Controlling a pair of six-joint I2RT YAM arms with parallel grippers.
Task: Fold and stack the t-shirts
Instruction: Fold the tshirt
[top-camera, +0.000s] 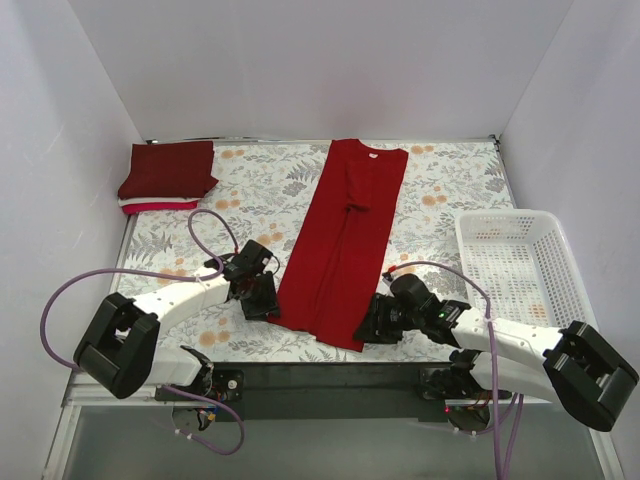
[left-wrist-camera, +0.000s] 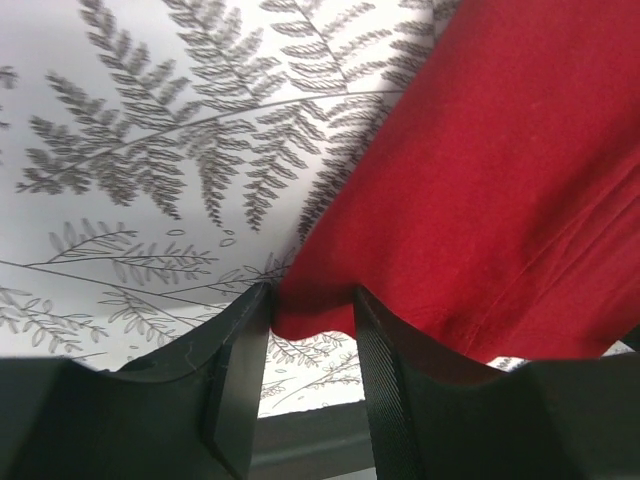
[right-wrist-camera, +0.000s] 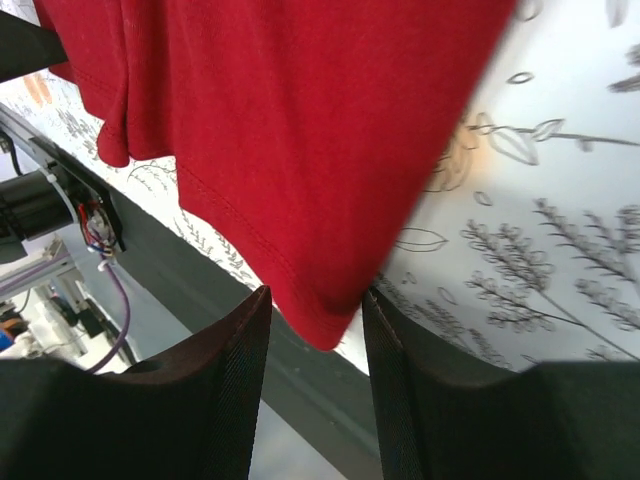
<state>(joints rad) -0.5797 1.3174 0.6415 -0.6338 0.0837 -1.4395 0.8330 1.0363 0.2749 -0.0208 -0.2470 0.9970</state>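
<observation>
A bright red t-shirt (top-camera: 345, 235) lies folded into a long strip down the middle of the table, collar at the far end. My left gripper (top-camera: 265, 300) is at the strip's near left corner. In the left wrist view the gripper (left-wrist-camera: 312, 295) is open, with the red hem corner (left-wrist-camera: 310, 315) between the fingers. My right gripper (top-camera: 368, 330) is at the near right corner. In the right wrist view it (right-wrist-camera: 315, 295) is open around the other hem corner (right-wrist-camera: 320, 320). A folded dark maroon t-shirt (top-camera: 168, 168) tops a stack at the far left, with white and pinkish-red edges (top-camera: 150, 206) showing beneath.
A white plastic lattice basket (top-camera: 508, 214) stands at the right, beside the right arm. The table has a fern and flower print cover (top-camera: 250, 190). Its dark front edge (top-camera: 320, 375) runs just in front of both grippers. White walls close in the sides and back.
</observation>
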